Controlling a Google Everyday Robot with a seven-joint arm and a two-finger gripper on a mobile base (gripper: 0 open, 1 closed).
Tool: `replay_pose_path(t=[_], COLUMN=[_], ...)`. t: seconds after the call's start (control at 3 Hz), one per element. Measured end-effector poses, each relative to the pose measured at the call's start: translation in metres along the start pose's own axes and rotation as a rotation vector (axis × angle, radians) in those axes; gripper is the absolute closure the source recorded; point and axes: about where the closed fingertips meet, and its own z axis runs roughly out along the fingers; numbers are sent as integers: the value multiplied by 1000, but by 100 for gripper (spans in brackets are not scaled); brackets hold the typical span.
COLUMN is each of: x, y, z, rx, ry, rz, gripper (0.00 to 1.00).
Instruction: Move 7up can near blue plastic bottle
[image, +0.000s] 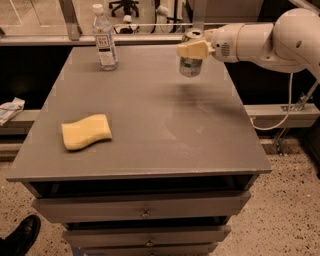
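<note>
- Table: grey, flat top, with drawers stacked under its front edge. All positions below are given against this table.
- Gripper: over the table's far right part, close to the back edge and raised off the surface. It is carried by a white arm that reaches in from beyond the table's right side.
- Fingers: clamped on the can. One pale yellowish finger lies across the can's upper front. The opposite finger is hidden behind the can.
- Can: silver with green print, upright in the grip. Its silver top shows just above the finger. Its base hangs clear of the tabletop, and a soft shadow falls on the surface under it.
- Bottle: clear plastic with a white cap and a white label. It stands upright on the table's far left part, near the back edge.
- Can and bottle: well apart, at opposite ends of the table's far side.
- Sponge: yellow, lying flat on the table's near left part and touching nothing else.
- Cable: pale, hanging off the table's right side.
- Shoe: dark, on the floor by the table's near left corner.
</note>
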Motion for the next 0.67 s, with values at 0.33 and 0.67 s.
replay_pose_path(t=[0.33, 0.67], x=[-16, -52], y=[1, 18], z=[37, 116], rx=[-34, -96], ry=[-20, -38], rz=[-19, -72], gripper=[100, 100])
